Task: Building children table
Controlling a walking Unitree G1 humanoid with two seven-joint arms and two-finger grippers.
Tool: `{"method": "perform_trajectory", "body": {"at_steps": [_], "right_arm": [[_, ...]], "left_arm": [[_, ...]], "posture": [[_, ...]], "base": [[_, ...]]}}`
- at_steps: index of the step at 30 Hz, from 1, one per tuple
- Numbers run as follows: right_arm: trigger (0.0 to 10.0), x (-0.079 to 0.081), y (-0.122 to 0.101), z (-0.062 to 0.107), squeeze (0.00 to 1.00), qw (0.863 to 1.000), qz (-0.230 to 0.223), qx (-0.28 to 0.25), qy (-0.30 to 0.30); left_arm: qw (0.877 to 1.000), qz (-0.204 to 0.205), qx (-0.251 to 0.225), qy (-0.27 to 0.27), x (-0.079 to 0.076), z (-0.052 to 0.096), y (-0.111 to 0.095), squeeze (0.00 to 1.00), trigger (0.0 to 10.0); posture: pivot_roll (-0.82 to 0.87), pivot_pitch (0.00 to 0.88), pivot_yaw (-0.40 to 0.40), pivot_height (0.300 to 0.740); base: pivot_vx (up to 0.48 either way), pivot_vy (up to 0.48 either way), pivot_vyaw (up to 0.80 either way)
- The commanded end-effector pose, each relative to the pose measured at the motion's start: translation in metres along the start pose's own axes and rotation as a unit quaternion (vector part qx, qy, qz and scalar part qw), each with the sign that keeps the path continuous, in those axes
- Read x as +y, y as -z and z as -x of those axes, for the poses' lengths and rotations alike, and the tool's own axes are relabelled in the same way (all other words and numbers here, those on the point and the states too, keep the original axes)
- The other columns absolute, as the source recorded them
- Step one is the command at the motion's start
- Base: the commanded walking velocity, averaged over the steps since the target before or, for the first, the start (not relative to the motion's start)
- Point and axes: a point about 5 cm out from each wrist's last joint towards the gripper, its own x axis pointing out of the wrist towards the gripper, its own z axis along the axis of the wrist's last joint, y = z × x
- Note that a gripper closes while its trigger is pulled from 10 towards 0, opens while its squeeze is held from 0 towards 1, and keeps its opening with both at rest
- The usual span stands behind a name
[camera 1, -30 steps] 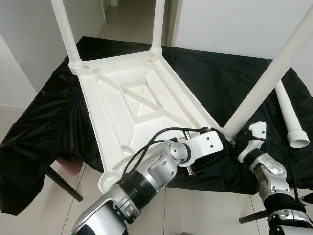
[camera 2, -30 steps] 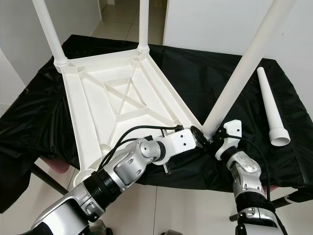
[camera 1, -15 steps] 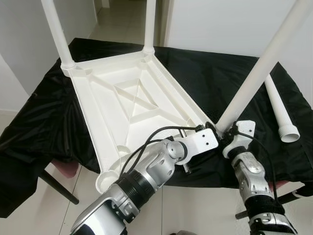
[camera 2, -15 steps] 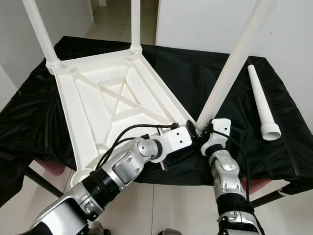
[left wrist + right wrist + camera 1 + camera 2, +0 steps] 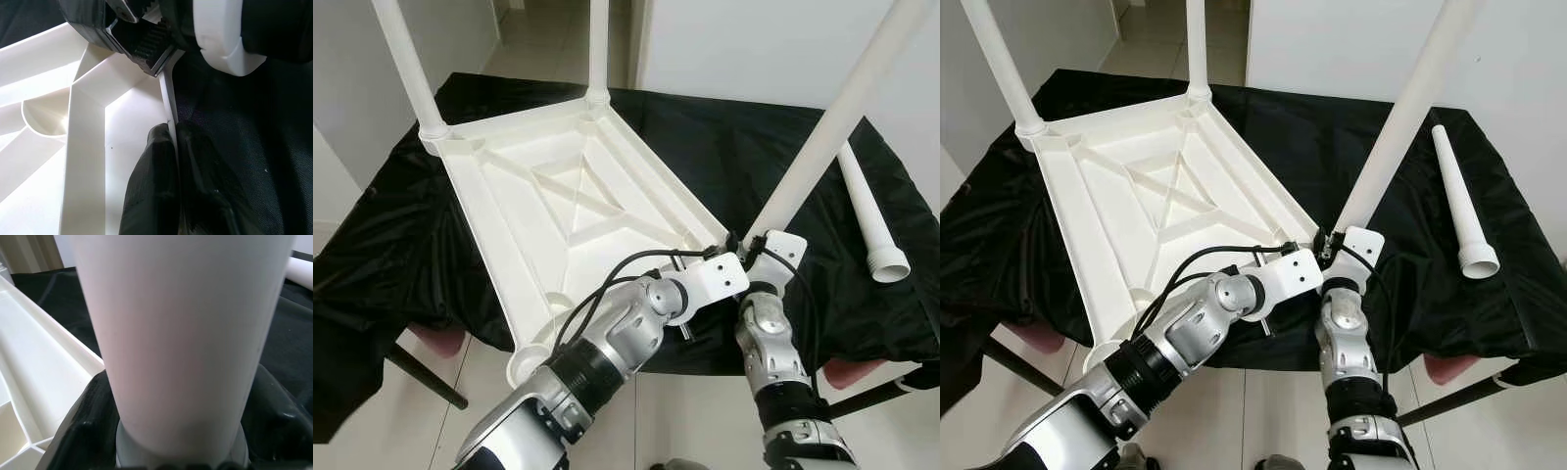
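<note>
A black cloth [image 5: 401, 245] is spread over a work surface in a pale-walled room with a tiled floor. On it an upside-down white tabletop [image 5: 558, 206] is laid, ribbed underside up. Two white legs [image 5: 403, 64] are already seated in its far corners, standing upright.

At the near right corner, the left gripper [image 5: 172, 147] is seen closed, its two black fingers [image 5: 151, 181] pinched on the thin rim of the tabletop, steadying it. Just to its right, the right gripper [image 5: 756, 250] is clamped around the base of a third leg [image 5: 832, 127], which is held upright. Its lower end is at the corner socket, though whether it has entered cannot be told. A fourth leg [image 5: 873, 220] is left lying loose on the cloth at the far right.

For this step to go well, the third leg is probably best kept upright at the socket while being screwed in, while the rim is kept firmly pinned so the tabletop cannot slide on the cloth.
</note>
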Motion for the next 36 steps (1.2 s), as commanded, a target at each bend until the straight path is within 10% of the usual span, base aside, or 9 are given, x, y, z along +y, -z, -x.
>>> {"method": "perform_trajectory", "body": {"at_steps": [1,3,4,5,6,15,17,18,36], "right_arm": [[10.0,-0.001,0.029,0.008,0.00,0.996,0.030,0.083,0.012],[10.0,-0.001,0.029,0.008,0.00,0.996,0.024,0.085,0.007],[10.0,-0.002,0.029,0.008,0.68,0.996,0.022,0.084,0.005],[10.0,-0.002,0.029,0.008,0.68,0.996,0.022,0.084,0.005],[10.0,-0.002,0.029,0.009,1.00,0.996,0.014,0.085,-0.008],[10.0,-0.008,0.021,0.010,1.00,0.996,0.017,0.036,-0.081],[10.0,-0.012,0.020,0.010,0.71,0.994,0.007,0.035,-0.106],[10.0,-0.015,0.020,0.011,0.00,0.990,0.005,0.034,-0.134],[10.0,-0.068,0.030,0.006,0.00,0.922,0.066,0.086,-0.371]], "left_arm": [[0.999,-0.022,-0.022,0.043,-0.018,-0.004,-0.013,0.00,10.0],[0.999,-0.022,-0.022,0.043,-0.018,-0.004,-0.013,0.00,10.0],[0.999,-0.022,-0.022,0.044,-0.019,-0.004,-0.013,0.00,10.0],[0.999,-0.022,-0.022,0.044,-0.019,-0.004,-0.013,0.00,10.0],[0.999,-0.023,-0.022,0.044,-0.019,-0.004,-0.013,0.00,10.0],[0.999,-0.023,-0.021,0.044,-0.019,-0.004,-0.012,0.00,10.0],[0.999,-0.023,-0.021,0.044,-0.019,-0.004,-0.012,0.00,10.0],[0.999,-0.023,-0.021,0.044,-0.019,-0.004,-0.013,0.00,10.0],[0.999,-0.027,-0.022,0.041,-0.016,-0.004,-0.014,0.00,10.0]], "posture": [[0.01,0.021,-0.018,0.740],[0.01,0.021,-0.019,0.740],[0.01,0.022,-0.019,0.740],[0.01,0.022,-0.019,0.740],[0.01,0.022,-0.019,0.740],[0.01,0.022,-0.017,0.740],[0.01,0.024,-0.016,0.740],[0.01,0.025,-0.015,0.740],[0.01,0.033,0.001,0.740]], "base": [[0.000,0.000,0.00],[0.000,0.000,0.00],[0.000,0.000,0.00],[0.000,0.000,0.00],[0.000,0.000,0.00],[0.000,0.000,0.00],[0.000,0.000,0.00],[0.000,0.000,0.00],[0.000,0.000,0.00]]}}
